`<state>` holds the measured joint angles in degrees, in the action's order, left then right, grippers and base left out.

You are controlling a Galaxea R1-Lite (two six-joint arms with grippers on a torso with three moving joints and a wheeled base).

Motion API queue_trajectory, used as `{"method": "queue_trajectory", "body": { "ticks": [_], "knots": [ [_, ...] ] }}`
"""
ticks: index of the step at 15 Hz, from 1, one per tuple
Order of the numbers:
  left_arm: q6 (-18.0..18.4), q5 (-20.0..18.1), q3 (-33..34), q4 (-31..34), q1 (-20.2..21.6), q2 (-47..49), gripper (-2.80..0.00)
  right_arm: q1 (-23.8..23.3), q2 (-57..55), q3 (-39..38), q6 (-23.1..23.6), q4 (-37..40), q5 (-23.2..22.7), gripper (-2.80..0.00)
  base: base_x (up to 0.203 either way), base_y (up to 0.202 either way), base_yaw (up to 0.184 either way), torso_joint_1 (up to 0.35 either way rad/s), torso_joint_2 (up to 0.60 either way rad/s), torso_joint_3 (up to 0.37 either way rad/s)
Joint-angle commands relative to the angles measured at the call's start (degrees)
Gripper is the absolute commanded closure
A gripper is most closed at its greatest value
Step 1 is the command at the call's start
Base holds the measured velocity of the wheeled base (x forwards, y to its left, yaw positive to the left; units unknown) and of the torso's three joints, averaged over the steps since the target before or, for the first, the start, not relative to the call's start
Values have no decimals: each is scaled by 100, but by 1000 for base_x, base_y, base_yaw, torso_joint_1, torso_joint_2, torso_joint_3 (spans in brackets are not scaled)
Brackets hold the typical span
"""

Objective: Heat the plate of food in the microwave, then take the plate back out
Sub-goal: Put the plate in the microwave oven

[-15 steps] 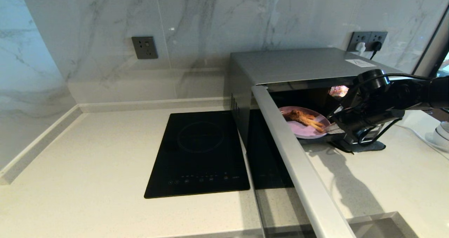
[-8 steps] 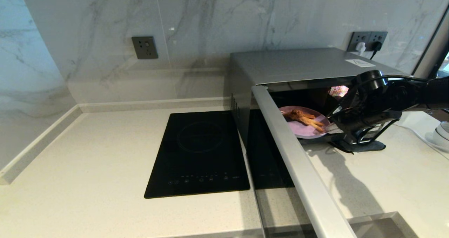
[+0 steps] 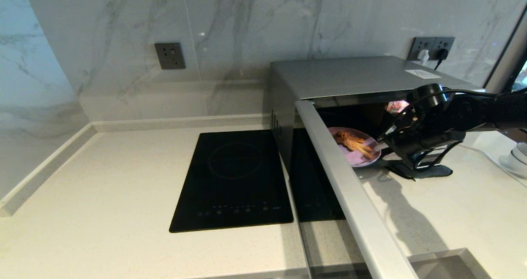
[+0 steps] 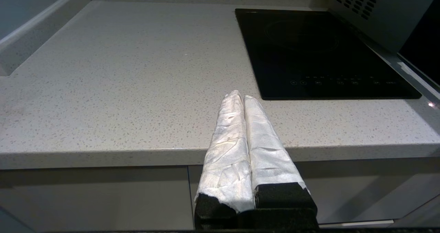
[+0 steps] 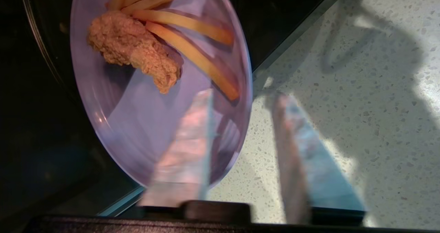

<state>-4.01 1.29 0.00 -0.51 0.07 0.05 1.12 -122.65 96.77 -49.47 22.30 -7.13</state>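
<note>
The silver microwave [image 3: 350, 75] stands at the back right with its door [image 3: 346, 188] swung wide open toward me. The lilac plate of food [image 3: 364, 159] lies at the mouth of the dark cavity, carrying a golden fried piece [image 5: 134, 49] and fries. Part of the plate [image 5: 137, 123] juts out over the counter. My right gripper [image 3: 381, 149] is at the plate's near rim and stands open [image 5: 242, 95]: one finger crosses over the plate, the other is beside it over the counter. My left gripper [image 4: 239, 95] is shut on nothing, parked at the counter's front edge.
A flat black induction hob [image 3: 234, 180] lies left of the microwave. A dark stand [image 3: 424, 170] sits on the counter under my right arm. Wall sockets [image 3: 432, 46] with plugs are behind the microwave, and a white cable [image 3: 490, 157] runs at the far right.
My right gripper and the plate have shifted only slightly, and the gripper has opened. Less of the plate shows past the door edge. The left arm has not moved.
</note>
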Motion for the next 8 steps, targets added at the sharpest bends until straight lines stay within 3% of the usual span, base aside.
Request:
{"method": "queue_trajectory", "body": {
  "ticks": [1, 8],
  "knots": [
    [-3, 3, 0, -2, 1, 4, 0, 11, -22, 9, -28, 20, -8, -280, 0, 0, 0, 0, 0, 0],
    [-3, 3, 0, -2, 1, 4, 0, 4, 400, -105, -31, 28, 14, -280, 0, 0, 0, 0, 0, 0]
  ]
}}
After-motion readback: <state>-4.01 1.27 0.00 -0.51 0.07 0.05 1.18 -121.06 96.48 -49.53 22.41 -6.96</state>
